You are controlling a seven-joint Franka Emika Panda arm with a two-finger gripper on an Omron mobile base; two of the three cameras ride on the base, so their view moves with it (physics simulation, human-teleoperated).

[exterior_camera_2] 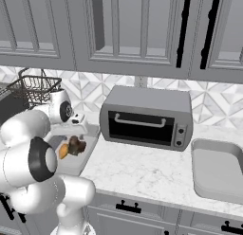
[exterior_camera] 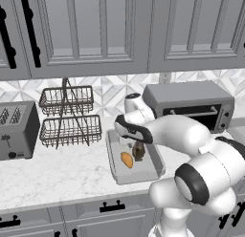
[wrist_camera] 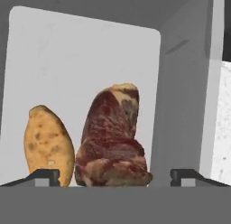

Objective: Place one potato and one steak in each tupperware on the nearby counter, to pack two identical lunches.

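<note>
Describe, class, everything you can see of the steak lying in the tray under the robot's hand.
The steak is a dark red-brown, lumpy chunk, marbled, with a pale tan patch at one end. It lies on the floor of the grey tupperware, close beside the orange-tan potato; whether the two touch cannot be told. The open gripper has a fingertip on either side of it, neither pressing it. The tray sits on the white marble counter, to the left of the toaster oven.

Arm hides part of near tupperware point(exterior_camera: 139, 176); second tupperware point(exterior_camera_2: 216, 172) cut by rt edge; steak point(wrist_camera: 113, 142) bottom cut off.
</note>
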